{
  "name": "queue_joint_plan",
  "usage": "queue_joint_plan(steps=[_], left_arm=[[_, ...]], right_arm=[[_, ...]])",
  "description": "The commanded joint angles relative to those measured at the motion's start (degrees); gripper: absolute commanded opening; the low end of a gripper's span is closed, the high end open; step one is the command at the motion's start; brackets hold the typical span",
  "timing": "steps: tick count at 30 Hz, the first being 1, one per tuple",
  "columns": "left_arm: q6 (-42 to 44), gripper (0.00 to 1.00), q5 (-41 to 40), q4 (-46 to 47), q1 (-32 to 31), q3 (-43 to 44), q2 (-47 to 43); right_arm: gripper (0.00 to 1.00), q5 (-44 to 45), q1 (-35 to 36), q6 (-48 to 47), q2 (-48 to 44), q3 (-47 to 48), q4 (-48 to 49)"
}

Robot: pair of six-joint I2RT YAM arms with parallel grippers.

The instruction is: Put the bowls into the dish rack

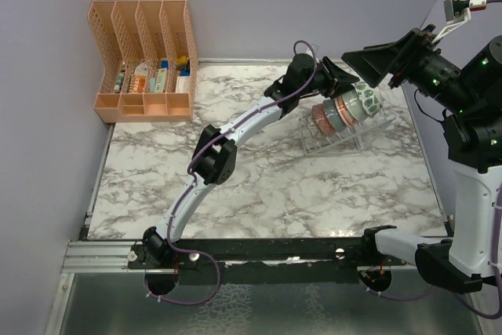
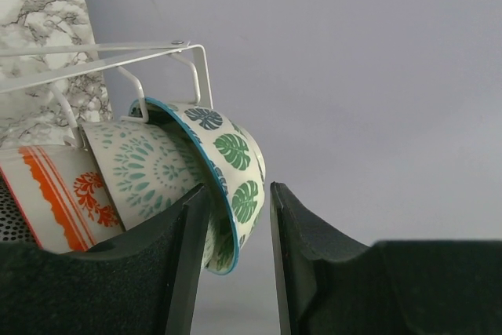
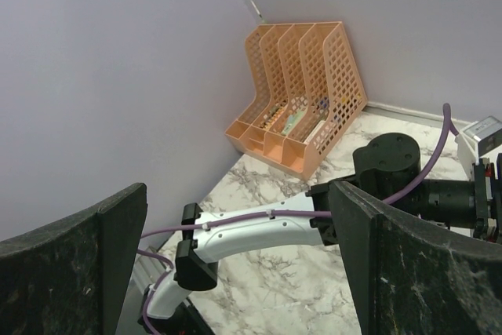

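Note:
The clear dish rack (image 1: 337, 140) stands at the back right of the marble table, and several bowls lean in it in a row. The green-blue leaf print bowl (image 2: 235, 154) is the end one. Behind it lean a pale green-grey bowl (image 2: 149, 170) and an orange-red bowl (image 2: 63, 194). My left gripper (image 2: 238, 188) straddles the leaf bowl's rim. Its jaws are parted, with a clear gap between the rim and the right finger (image 2: 298, 241). My right gripper (image 3: 238, 194) hangs high at the right, wide open with nothing in it.
An orange file organiser (image 1: 145, 64) with small items stands in the back left corner. Grey walls close in the left and back sides. The left arm (image 1: 235, 135) stretches diagonally across the table toward the rack. The right arm's raised forearm fills the right edge.

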Motion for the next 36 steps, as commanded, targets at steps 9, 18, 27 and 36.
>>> queue_joint_plan(steps=[9, 18, 27, 36], left_arm=[[10.31, 0.45, 1.14, -5.69, 1.33, -4.04, -10.62], [18.22, 0.50, -0.65, -11.53, 1.90, -9.71, -15.64], [21.17, 0.56, -2.18, -13.29, 1.82, -12.60, -16.63], [20.96, 0.64, -1.67, -13.44, 1.16, -10.07, -14.45]], right_arm=[[1.00, -0.75, -0.41, 0.06, -1.08, -1.07, 1.69], [1.00, -1.36, -0.39, 0.05, -1.48, -2.17, 1.58], [1.00, -1.39, -0.39, -0.12, -1.04, -1.97, 1.36], [1.00, -1.45, -0.39, -0.21, -0.78, -1.76, 1.28]])
